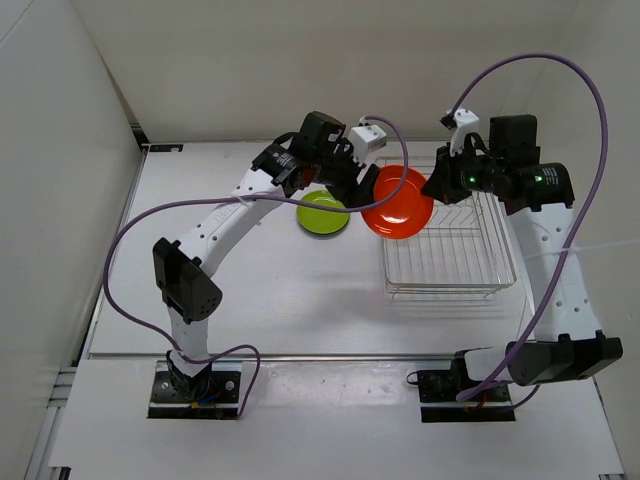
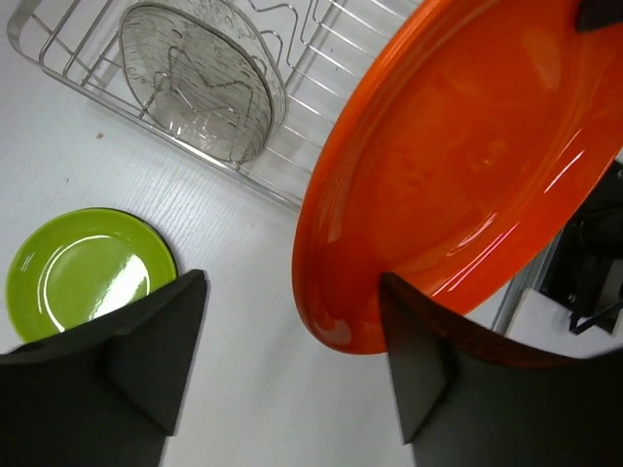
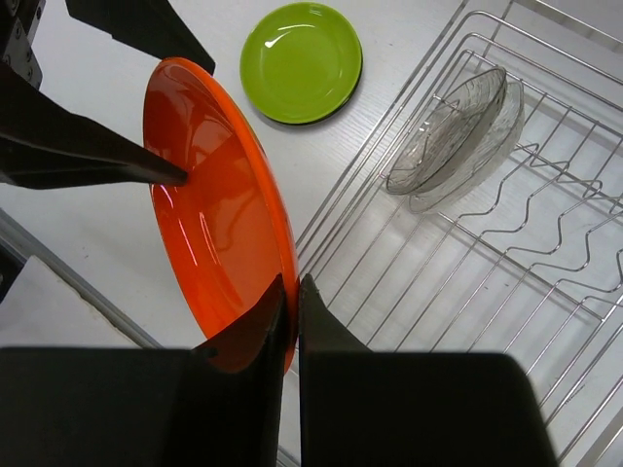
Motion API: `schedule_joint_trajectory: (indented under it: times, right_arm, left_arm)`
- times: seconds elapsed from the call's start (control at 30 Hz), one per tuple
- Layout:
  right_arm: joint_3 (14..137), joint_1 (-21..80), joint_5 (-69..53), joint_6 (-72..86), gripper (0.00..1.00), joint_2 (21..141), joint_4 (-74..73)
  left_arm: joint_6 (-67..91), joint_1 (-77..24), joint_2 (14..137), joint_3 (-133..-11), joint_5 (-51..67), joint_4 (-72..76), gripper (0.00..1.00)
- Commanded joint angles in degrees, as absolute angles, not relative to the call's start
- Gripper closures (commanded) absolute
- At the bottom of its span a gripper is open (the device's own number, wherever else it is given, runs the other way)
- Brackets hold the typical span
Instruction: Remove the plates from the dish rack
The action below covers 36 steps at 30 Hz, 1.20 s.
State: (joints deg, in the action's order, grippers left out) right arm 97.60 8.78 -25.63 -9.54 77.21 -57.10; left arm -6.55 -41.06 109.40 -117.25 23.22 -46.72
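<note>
The orange plate (image 1: 398, 200) hangs on edge above the table at the left end of the dish rack (image 1: 450, 262). My right gripper (image 3: 292, 282) is shut on its rim. My left gripper (image 2: 292, 282) is open and straddles the plate's opposite rim (image 2: 341, 321); one finger (image 3: 127, 165) rests near the plate's inner face. The yellow-green plate (image 1: 322, 212) lies flat on the table left of the rack, with a dark rim showing under it (image 3: 326, 115). Clear plates (image 3: 453, 136) stand in the rack's far slots and also show in the left wrist view (image 2: 200, 83).
The wire rack (image 3: 506, 263) holds only the clear plates. A white block with a purple cable (image 1: 368, 135) sits behind the left wrist. Walls close the table at the back and left.
</note>
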Motion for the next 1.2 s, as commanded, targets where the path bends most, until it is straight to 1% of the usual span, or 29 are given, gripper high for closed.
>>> schedule_joint_trajectory:
  times: [0.0,0.1,0.13,0.17,0.23,0.27,0.4,0.43,0.47,0.5,0.53,0.57,0.6,0.63,0.73,0.77,0.8,0.83,0.87,0.9,0.93,0.97,1.07,1.17]
  right_arm:
    - [97.3,9.0,-28.4,-9.8,0.99,74.7,-55.8]
    - [97.3,9.0,-28.4,-9.8,0.99,74.7,-55.8]
    - [97.3,9.0,-28.9,-9.8,0.99,74.7,-55.8]
    - [97.3,9.0,-28.9,-9.3,0.99,74.7,-55.8]
    - [97.3,9.0,-29.6,-9.3,0.99,74.7,-55.8]
    - [97.3,9.0,-30.3,-9.3,0.99,74.7,-55.8]
    - [97.3,9.0,-30.3,-9.3,0.99,74.2,-55.8]
    - [97.3,9.0,-30.3,-9.3,0.99,74.2,-55.8]
    - [97.3,9.0,-30.3,-9.3,0.99,74.2,-55.8]
    - [97.3,9.0,-30.3,-9.8,0.99,74.2,-55.8]
    - [96.8,9.0,-29.7,-9.8,0.99,74.2,-55.8]
    - [96.8,9.0,-29.7,-9.8,0.99,74.2,-55.8]
    - [96.2,9.0,-29.7,-9.8,0.97,73.7,-55.8]
    - [96.2,9.0,-29.7,-9.8,0.85,73.7,-55.8]
    - [95.0,9.0,-29.2,-9.8,0.85,73.7,-55.2]
    - [95.0,9.0,-29.2,-9.8,0.88,73.7,-55.2]
    - [95.0,9.0,-29.2,-9.8,0.88,73.7,-55.2]
    - [95.0,9.0,-29.2,-9.8,0.76,73.7,-54.7]
    - [95.0,9.0,-29.2,-9.8,0.54,73.7,-54.7]
    - [95.0,9.0,-28.1,-9.8,0.28,73.7,-54.7]
    - [95.0,9.0,-26.3,-9.8,0.19,73.7,-54.7]
    - [94.3,9.0,-25.1,-9.3,0.0,73.7,-54.0]
    - [92.4,9.0,-19.1,-8.0,0.0,72.3,-52.5]
    - [91.7,9.0,-14.3,-6.8,0.0,71.1,-50.4]
  left_arm:
    - [-5.9,-41.0,108.5,-119.6,24.1,-44.7,0.23]
    - [-5.9,-41.0,108.5,-119.6,24.1,-44.7,0.42]
    - [-5.9,-41.0,108.5,-119.6,23.6,-44.7,0.54]
    - [-5.9,-41.0,108.5,-119.6,23.6,-44.7,0.56]
    - [-5.4,-41.0,108.5,-119.6,23.6,-44.7,0.58]
    - [-5.4,-41.0,109.1,-119.6,24.3,-44.7,0.61]
    - [-4.2,-41.0,110.3,-121.3,26.8,-44.7,0.61]
    - [-4.2,-41.0,110.3,-121.3,27.5,-44.7,0.65]
    - [-4.2,-41.0,110.3,-121.3,27.5,-44.7,0.76]
    - [-4.2,-41.0,110.8,-121.8,27.5,-44.7,0.82]
    - [-4.2,-41.6,110.8,-121.8,27.0,-44.7,0.89]
    - [-4.2,-41.6,110.8,-121.8,27.0,-44.7,0.89]
    - [-4.2,-41.6,110.8,-121.8,27.0,-44.7,0.89]
    - [-4.2,-41.6,110.3,-120.9,27.0,-44.7,0.89]
    - [-3.7,-41.6,108.9,-118.8,25.6,-44.1,0.89]
    - [-3.7,-41.6,108.9,-118.3,25.6,-44.1,0.89]
    - [-3.2,-41.6,108.2,-118.3,24.9,-43.5,0.89]
    - [-3.2,-41.6,107.5,-117.4,24.9,-43.5,0.89]
    - [-3.2,-41.6,107.5,-116.7,24.3,-43.0,0.89]
    - [-2.5,-41.6,107.5,-116.7,22.3,-43.0,0.89]
    - [-2.5,-41.6,106.7,-115.4,21.4,-42.5,0.89]
    - [-2.5,-41.6,106.0,-114.9,20.4,-42.5,0.89]
    - [-0.7,-39.3,103.7,-110.7,13.7,-40.1,0.89]
    - [2.5,-34.8,102.5,-107.2,9.0,-37.4,0.89]
